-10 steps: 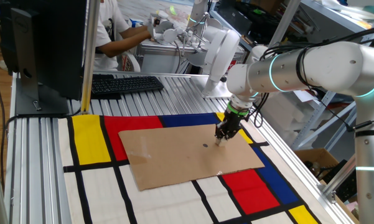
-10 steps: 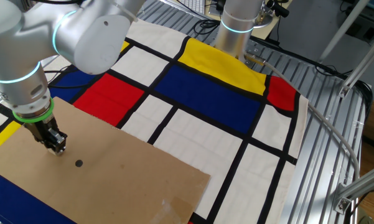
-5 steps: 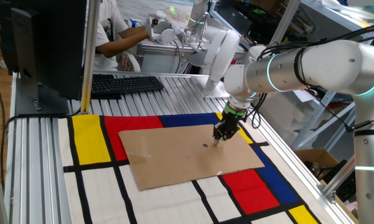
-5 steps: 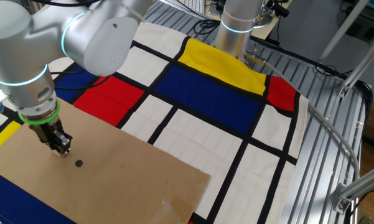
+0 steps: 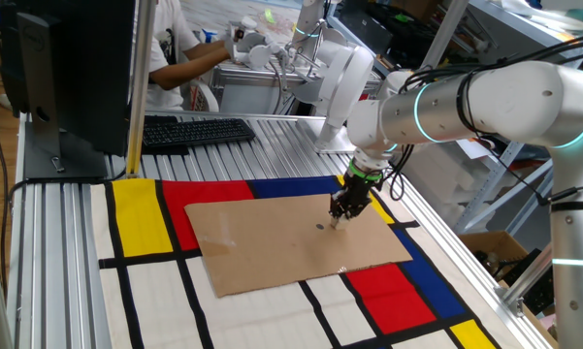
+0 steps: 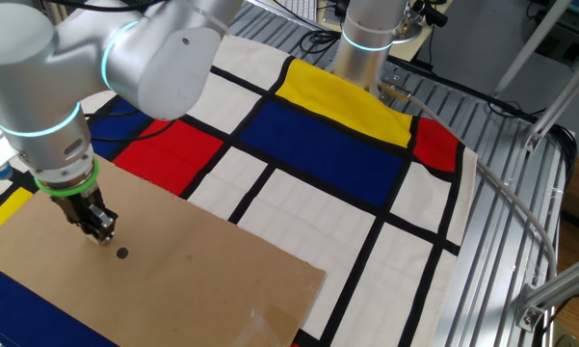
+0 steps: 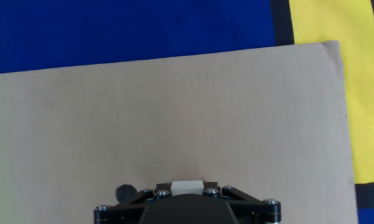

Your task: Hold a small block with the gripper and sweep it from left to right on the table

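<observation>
While my gripper (image 5: 339, 217) pinched the small block (image 7: 187, 185), it pressed onto the cardboard sheet (image 5: 291, 240), just beside the dark dot (image 6: 122, 253).

Hand view cuts the gripper (image 7: 185, 200) off at the bottom edge, so only its top shows, w/ just the upper face of the small block (image 7: 186, 185) peeking above it; can't see the fingertips there. In one of the fixed views the block's too tiny to pick out under the gripper (image 5: 341, 212) (image 6: 100, 229). Cardboard sheet (image 6: 173, 270) runs off frame below-left.
</observation>
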